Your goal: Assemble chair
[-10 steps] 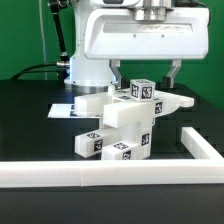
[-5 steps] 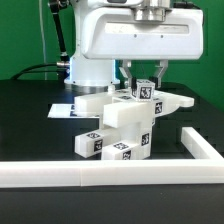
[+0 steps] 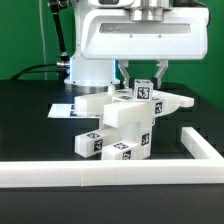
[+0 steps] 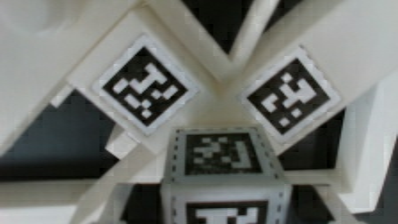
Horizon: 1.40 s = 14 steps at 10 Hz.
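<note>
Straddling the small tagged cube (image 3: 143, 91) on the smooth, blocky white chair (image 3: 118, 128) with the pincer (image 3: 143, 75), behind a long white rail (image 3: 100, 173); not showing whether squeezing or just close.

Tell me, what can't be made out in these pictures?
Exterior view: whether the white two-finger gripper grips the small white tagged plastic cube; too small to tell.
Exterior view: far side of the blocky white plastic chair, hidden by its front.
Wrist view: tagged blocks fill most of the frame.

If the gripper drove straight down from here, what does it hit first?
Most likely the chair's top beside the tagged cube: the gripper points down with its fingers flanking that cube, so the fingertips would land there first. Whether the fingers clear the cube in depth is unclear.
</note>
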Available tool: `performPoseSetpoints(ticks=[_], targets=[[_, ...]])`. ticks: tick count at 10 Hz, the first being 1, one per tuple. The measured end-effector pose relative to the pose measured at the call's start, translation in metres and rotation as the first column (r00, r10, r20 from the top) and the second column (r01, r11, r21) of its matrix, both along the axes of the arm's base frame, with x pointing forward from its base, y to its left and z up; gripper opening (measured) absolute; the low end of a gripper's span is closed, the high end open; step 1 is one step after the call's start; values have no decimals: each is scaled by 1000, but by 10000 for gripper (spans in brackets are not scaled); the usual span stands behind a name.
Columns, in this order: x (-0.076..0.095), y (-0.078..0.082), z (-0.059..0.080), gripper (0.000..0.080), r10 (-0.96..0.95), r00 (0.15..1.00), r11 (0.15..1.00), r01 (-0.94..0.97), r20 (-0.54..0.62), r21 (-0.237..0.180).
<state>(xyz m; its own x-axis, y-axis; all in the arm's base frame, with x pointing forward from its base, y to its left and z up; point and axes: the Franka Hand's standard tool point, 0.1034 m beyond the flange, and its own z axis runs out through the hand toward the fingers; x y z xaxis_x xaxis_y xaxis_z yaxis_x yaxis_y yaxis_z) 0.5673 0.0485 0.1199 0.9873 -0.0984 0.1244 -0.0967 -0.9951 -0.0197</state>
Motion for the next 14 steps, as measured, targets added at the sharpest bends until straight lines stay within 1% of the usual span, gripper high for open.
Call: performPoseSetpoints(ticks=[2, 4, 5, 7, 9, 11, 12, 13, 14], targets=[[0, 0, 0, 287, -181, 983, 983, 181, -3, 25], [0, -1, 0, 287, -350, 937, 935, 351, -12, 50], [0, -1, 0, 287, -403, 915, 913, 404, -15, 56], [0, -1, 0, 287, -554, 832, 828, 555, -32, 84], [0, -1, 0, 287, -659, 751, 745, 660, -46, 97], [0, 1, 0, 287, -791, 607, 598, 793, -73, 114], [0, 1, 0, 287, -823, 562, 552, 825, -79, 119], [1, 2, 0, 287, -849, 522, 511, 850, -78, 129], [1, 2, 0, 287, -851, 519, 508, 852, -79, 129]])
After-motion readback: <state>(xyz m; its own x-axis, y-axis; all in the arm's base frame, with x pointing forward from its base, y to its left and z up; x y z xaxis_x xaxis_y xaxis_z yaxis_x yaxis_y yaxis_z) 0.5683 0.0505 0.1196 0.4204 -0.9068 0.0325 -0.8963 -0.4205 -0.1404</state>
